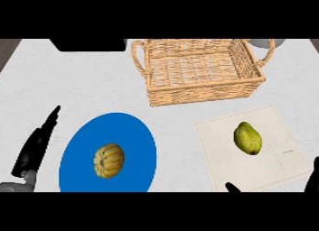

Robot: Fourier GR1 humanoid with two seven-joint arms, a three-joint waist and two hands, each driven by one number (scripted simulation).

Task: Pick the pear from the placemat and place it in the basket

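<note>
Pear (pixel 248 138) lies on the placemat (pixel 272 167) at lower right, below the basket (pixel 202 92); both hands, left (pixel 34 151) and right (pixel 316 180), have fingers straight, holding nothing.

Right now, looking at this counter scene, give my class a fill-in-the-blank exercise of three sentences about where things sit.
1. The pear lies on the ____.
2. The wicker basket holds ____.
3. The small striped gourd sits on a plate coloured ____.

Missing words: placemat; nothing; blue.
</note>
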